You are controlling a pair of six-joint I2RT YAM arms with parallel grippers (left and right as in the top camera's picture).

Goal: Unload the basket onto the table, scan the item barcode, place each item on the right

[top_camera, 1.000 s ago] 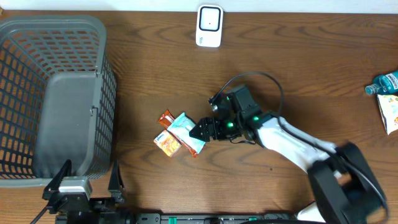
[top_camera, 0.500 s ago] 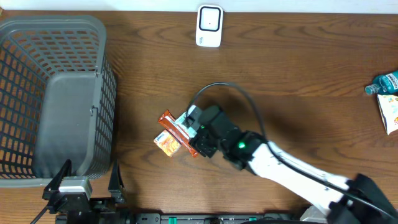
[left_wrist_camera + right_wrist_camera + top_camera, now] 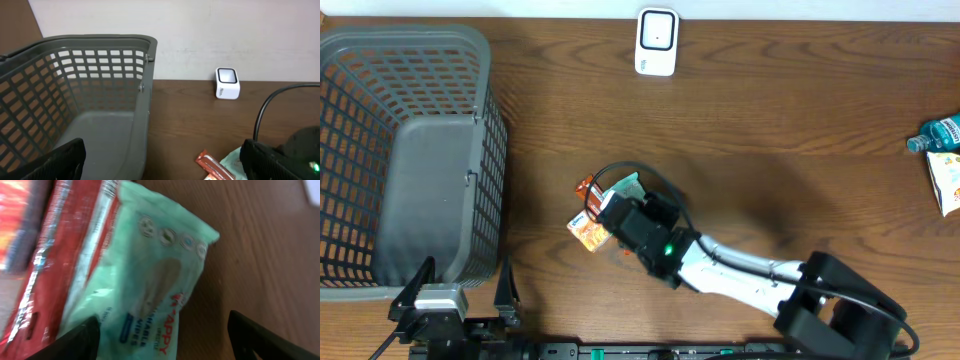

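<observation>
Between the right fingers lies a green packet.

Basket blocks left side; right arm covers snack pile; open wood between pile and scanner.

Soft even light — the right wrist view looks blurred in part.

surface: wooden table | under right claw: green packet, red bar | just left: orange packet | far left: grey basket | beyond: white scanner | far right: blue bottle, white packet
</observation>
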